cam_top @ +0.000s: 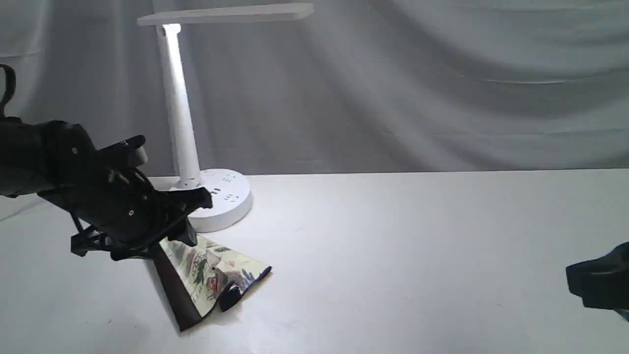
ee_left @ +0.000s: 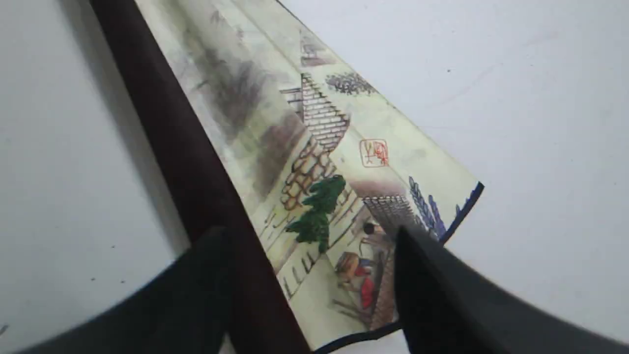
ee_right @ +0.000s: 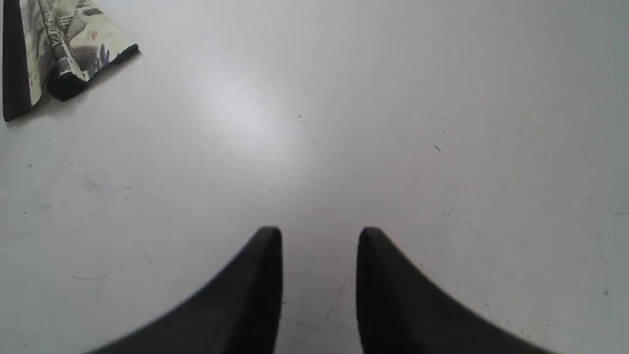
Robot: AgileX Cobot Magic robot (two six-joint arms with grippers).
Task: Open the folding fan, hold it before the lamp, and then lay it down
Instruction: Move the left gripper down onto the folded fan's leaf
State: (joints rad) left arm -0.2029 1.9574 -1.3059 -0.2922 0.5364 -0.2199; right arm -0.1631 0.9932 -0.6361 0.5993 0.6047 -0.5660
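**Matte black, end to end**

My left pincer (cam_top: 196,219) and right pincer (ee_right: 320,231) are matte black, with fingers (ee_right: 245,295) broad at the root and tapering to blunt tips. The left arm's bulky housing (cam_top: 98,196) carries small pale screws (cam_top: 131,212) and a looping black cable (cam_top: 9,83).

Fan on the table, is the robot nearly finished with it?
Hard to say. Done: the folding fan lies on the table by the lamp, only partly spread. In hand: the left claw hovers open over its dark rib, gripping nothing; the right claw is open and empty, far aside. Left: if the fan hasn't been shown to the lamp, spreading, lifting and laying down all remain.
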